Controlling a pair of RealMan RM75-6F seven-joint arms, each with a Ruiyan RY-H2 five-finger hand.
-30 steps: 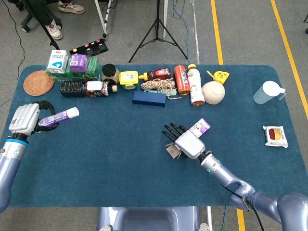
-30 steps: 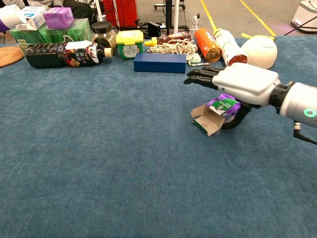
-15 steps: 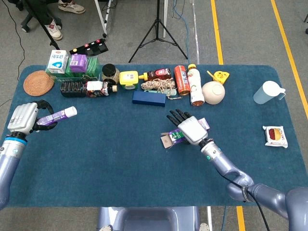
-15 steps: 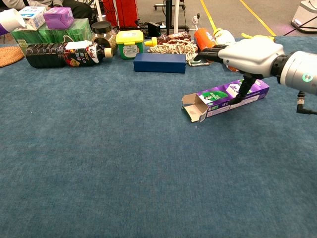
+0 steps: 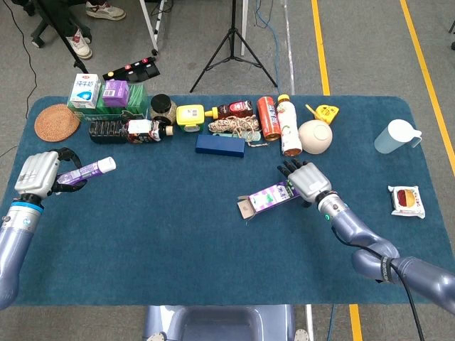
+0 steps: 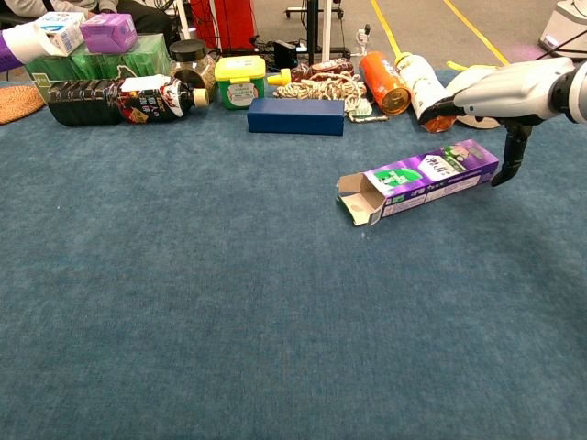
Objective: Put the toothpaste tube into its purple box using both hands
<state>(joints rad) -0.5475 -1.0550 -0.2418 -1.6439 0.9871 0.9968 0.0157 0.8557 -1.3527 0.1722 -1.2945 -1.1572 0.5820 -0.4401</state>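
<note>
1. The white-capped purple toothpaste tube (image 5: 85,171) is clamped in the fingers of the left hand (image 5: 39,175), above the left end of the blue cloth-covered worktop (image 5: 142,234), cap pointing inward
2. The long purple cardboard box (image 5: 267,198) lies flat near mid-worktop, its open flapped end toward the left hand
3. The right hand (image 5: 307,182) sits at the box's closed far end, fingers spread apart over it and holding nothing; the chest view shows its thumb hanging just past that end
4. A second ago this hand gripped the box tilted up; now the box rests level and the hand has slid back off it
5. Bare cloth stretches between tube and box mouth; a dark blue flat box (image 5: 220,145) and a row of bottles lie behind
</note>
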